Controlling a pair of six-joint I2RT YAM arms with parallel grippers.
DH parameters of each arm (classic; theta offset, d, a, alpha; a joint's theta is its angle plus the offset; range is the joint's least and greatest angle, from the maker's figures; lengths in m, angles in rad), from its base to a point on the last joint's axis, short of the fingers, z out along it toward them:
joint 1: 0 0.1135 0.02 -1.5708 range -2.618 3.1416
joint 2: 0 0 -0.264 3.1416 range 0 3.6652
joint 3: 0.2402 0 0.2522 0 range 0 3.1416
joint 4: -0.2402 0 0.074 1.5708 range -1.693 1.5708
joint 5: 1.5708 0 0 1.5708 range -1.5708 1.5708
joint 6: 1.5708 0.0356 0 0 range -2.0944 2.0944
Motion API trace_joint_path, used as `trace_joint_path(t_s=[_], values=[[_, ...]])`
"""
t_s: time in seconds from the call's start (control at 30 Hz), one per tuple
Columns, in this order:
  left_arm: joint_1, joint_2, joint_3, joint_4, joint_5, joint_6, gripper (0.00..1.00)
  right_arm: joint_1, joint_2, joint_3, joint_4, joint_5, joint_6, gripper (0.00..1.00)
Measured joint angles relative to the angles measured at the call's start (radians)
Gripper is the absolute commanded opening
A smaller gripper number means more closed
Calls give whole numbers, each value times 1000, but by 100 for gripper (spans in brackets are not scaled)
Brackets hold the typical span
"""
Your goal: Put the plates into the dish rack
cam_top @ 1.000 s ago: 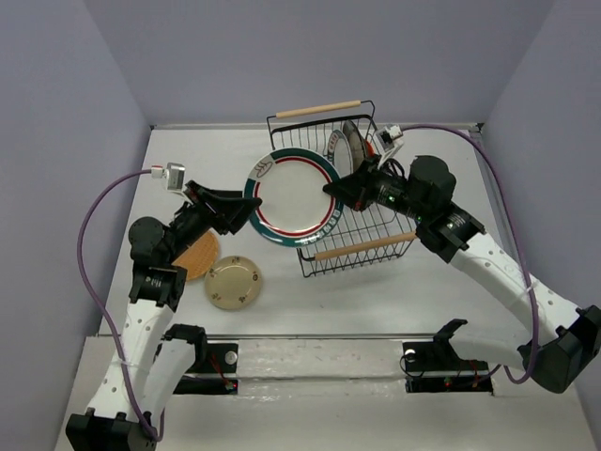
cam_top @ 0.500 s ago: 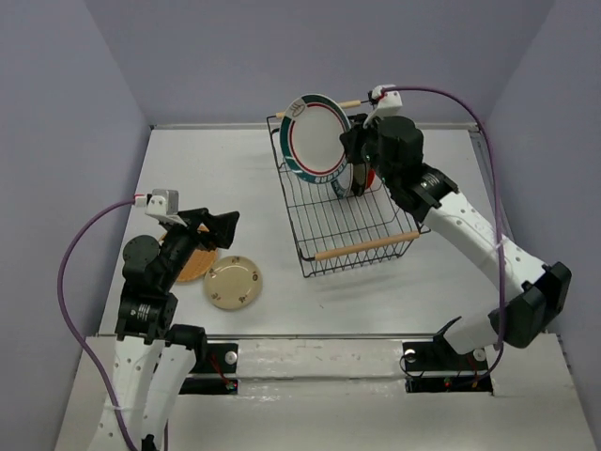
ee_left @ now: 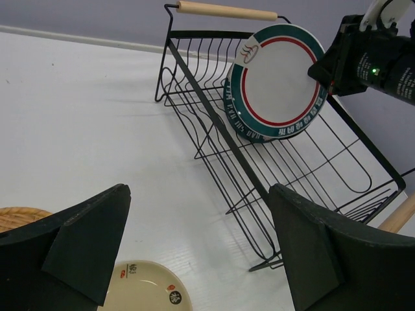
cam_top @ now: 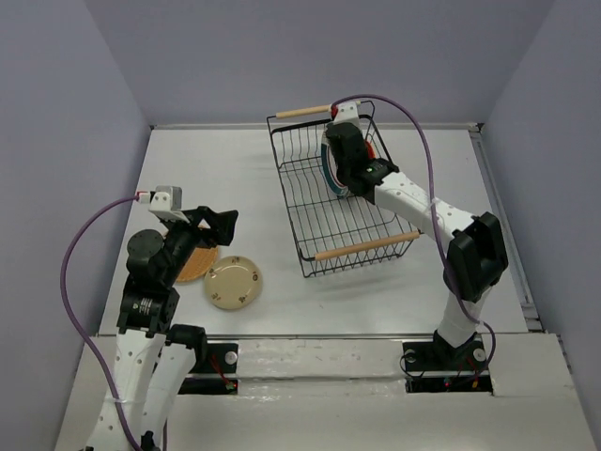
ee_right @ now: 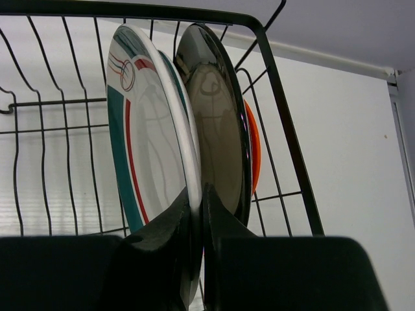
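The black wire dish rack [cam_top: 310,218] stands at the back middle. My right gripper [cam_top: 341,180] reaches into its far end, shut on the rim of a white teal-striped plate [cam_top: 326,164] standing on edge. In the right wrist view my right gripper [ee_right: 201,220] pinches that plate [ee_right: 146,129], with the black-rimmed plate [ee_right: 217,116] and the orange plate [ee_right: 254,149] upright behind it. My left gripper [cam_top: 211,233] is open and empty above the tan-brown plate [cam_top: 195,265] and the cream plate [cam_top: 233,283]. The left wrist view shows the striped plate [ee_left: 275,84] in the rack [ee_left: 214,129].
The rack's wooden handles lie at the far [cam_top: 305,111] and near [cam_top: 364,246] ends. The cream plate [ee_left: 139,295] and the tan-brown plate [ee_left: 19,217] lie flat on the white table left of the rack. Purple walls close in the table.
My right arm has carried the striped plate from over the table's middle into the rack's far end. My left gripper let go of it and drew back to the left.
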Motion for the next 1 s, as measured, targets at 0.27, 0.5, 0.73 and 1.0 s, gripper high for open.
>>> trace_joint_path(t_s=[0.27,0.5,0.73,1.0], values=[[0,0,0,1,3,0,99,8,68,31,37,36,-80,7],[0,7,0,1,8,0,99,13,130,67,58,83,-136,7],[0,7,0,2,11,0,99,13,169,115,60,102,-137,7],[0,7,0,2,11,0,99,18,212,174,49,109,-129,7]])
